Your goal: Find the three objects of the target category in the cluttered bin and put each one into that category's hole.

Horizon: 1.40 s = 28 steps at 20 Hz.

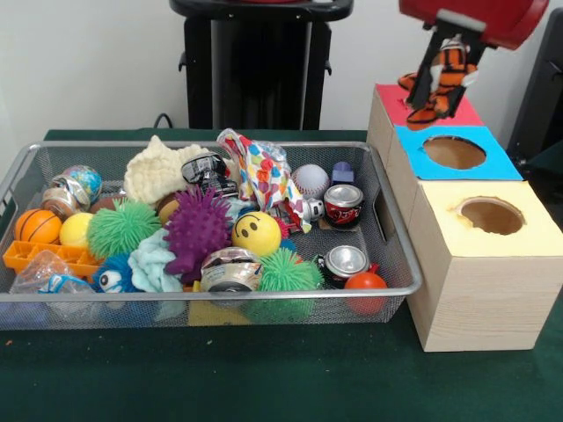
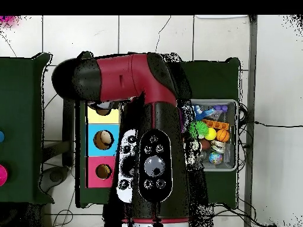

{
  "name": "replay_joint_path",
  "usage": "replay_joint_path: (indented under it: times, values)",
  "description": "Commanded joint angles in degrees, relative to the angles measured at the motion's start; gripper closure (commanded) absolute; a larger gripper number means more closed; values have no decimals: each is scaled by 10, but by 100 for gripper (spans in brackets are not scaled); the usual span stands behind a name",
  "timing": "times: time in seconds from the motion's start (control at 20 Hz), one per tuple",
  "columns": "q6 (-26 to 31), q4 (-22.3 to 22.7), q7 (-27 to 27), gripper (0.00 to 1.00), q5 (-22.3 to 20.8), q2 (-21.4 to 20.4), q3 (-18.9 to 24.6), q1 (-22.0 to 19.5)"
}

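Note:
My gripper (image 1: 435,104) hangs from the red arm at the top right of the front view. It is shut on the orange tiger with black stripes (image 1: 447,72) and holds it high up near the yellow top of the nearest wooden box. The tiger hides the red-topped box's hole in this view. The overhead view shows the red top (image 2: 92,177) with its round hole; the arm covers the gripper there. The silver wire-mesh bin (image 1: 400,290) stands left of the boxes, full of clutter. A cream knobbly soft thing (image 1: 158,169) lies at its back. I cannot pick out a brown teddy.
A blue-topped box (image 1: 501,163) and a yellow-topped box (image 1: 537,233) stand nearer the camera than the red one. The bin holds spiky balls (image 1: 195,230), cans (image 1: 343,204), a yellow smiley ball (image 1: 256,233) and a small basketball (image 1: 37,227). The black pedestal (image 1: 255,70) stands behind.

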Motion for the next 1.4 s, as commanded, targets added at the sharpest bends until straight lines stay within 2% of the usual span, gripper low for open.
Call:
replay_joint_path:
  times: [0.05,0.5,0.9,1.05,1.4]
  values:
    - [2,79,49,100,29,-22,0,-28]
    - [0,122,74,100,48,-41,-9,-2]
    - [-50,149,96,100,52,-32,-11,11]
    - [-86,169,101,100,55,-27,-9,10]
    - [-116,191,99,100,54,-20,-12,17]
